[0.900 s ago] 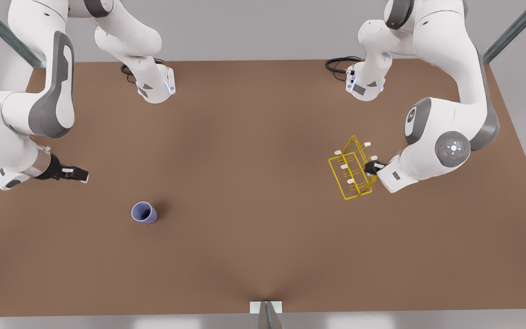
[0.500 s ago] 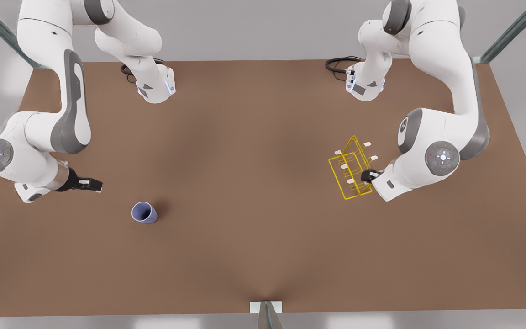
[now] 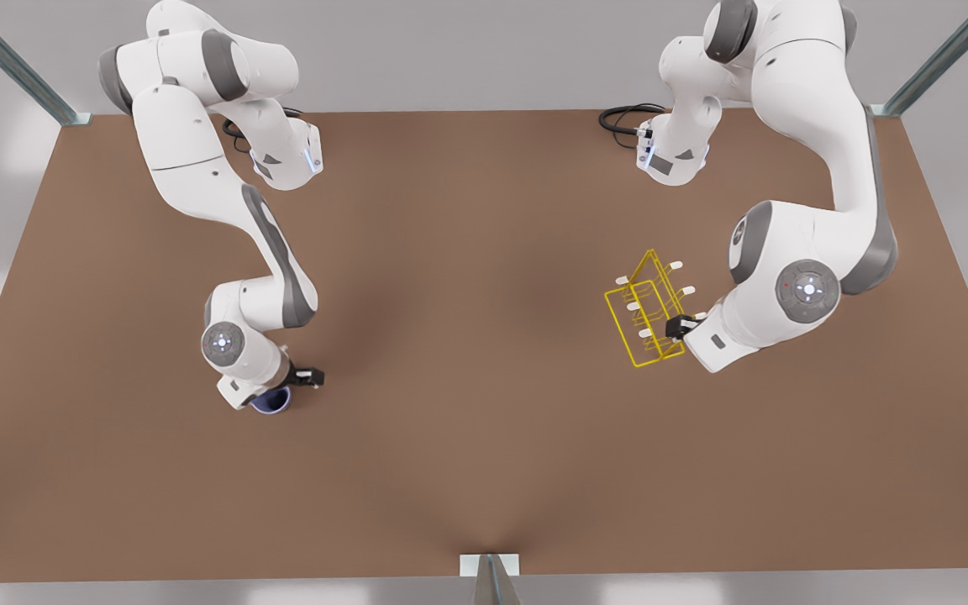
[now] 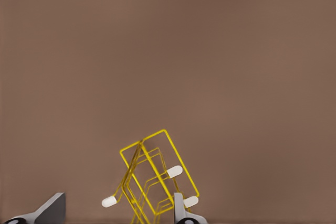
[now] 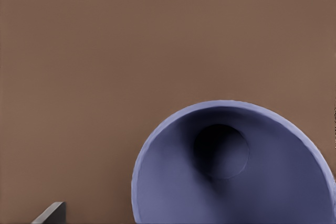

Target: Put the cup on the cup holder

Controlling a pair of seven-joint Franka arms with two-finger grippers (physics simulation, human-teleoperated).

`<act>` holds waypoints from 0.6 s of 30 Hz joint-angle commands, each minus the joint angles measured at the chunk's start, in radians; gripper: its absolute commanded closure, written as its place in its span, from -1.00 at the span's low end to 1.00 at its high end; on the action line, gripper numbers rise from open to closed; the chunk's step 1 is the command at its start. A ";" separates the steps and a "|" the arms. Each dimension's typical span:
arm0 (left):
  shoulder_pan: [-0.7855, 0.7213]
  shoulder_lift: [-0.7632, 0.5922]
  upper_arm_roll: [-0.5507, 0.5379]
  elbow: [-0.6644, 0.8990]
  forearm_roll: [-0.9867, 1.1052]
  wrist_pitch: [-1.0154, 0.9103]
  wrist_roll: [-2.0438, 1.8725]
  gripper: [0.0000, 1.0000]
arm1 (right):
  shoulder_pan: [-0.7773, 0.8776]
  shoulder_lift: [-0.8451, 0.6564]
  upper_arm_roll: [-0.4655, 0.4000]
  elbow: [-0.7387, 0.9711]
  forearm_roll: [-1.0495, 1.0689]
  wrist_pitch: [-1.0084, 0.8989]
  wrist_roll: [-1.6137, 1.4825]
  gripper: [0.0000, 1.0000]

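Right tool [image 3: 306,377] above cup [image 3: 272,402]; left tool [image 3: 679,327] at cup holder [image 3: 645,318]

The right gripper [image 3: 309,377], which was well apart from the cup [image 3: 272,402], has swung in right over it, while the left gripper [image 3: 676,326] has slid slightly along the cup holder [image 3: 644,307].

A plain brown table [image 3: 484,470] carries everything. On it, toward the front view's left edge, stands the lavender-blue cup [image 3: 274,403] — upright, mouth open upward, partly covered by an arm. Well apart, toward the front view's right edge, the yellow wire cup holder [image 3: 644,311] rests with its white-tipped pegs. Two white arm bases [image 3: 286,160] sit near the far edge — black cables [image 3: 623,118] coiled beside them.
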 commanded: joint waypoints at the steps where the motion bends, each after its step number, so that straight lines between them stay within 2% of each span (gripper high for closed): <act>1: -0.002 0.000 0.000 0.001 0.006 -0.002 -0.050 -1.00 | -0.005 0.000 0.000 0.001 0.003 0.073 0.120 -1.00; 7: -0.011 0.005 0.000 0.001 0.014 0.001 -0.052 -1.00 | -0.008 -0.005 0.000 0.004 0.003 0.062 0.119 -1.00; 8: -0.010 0.006 0.000 0.001 0.028 0.001 -0.050 -1.00 | -0.008 -0.005 0.000 0.005 0.003 0.062 0.119 -0.92; 9: -0.011 0.006 0.000 0.001 0.028 0.002 -0.050 -1.00 | -0.007 -0.005 -0.001 -0.001 0.003 0.057 0.115 -0.06; 11: -0.011 0.009 0.000 0.001 0.028 0.009 -0.052 -1.00 | -0.008 -0.009 -0.001 -0.010 0.003 0.041 0.062 0.57; 18: -0.011 0.011 0.000 0.001 0.028 0.009 -0.052 -1.00 | -0.011 -0.017 -0.009 -0.016 0.003 0.036 0.082 0.57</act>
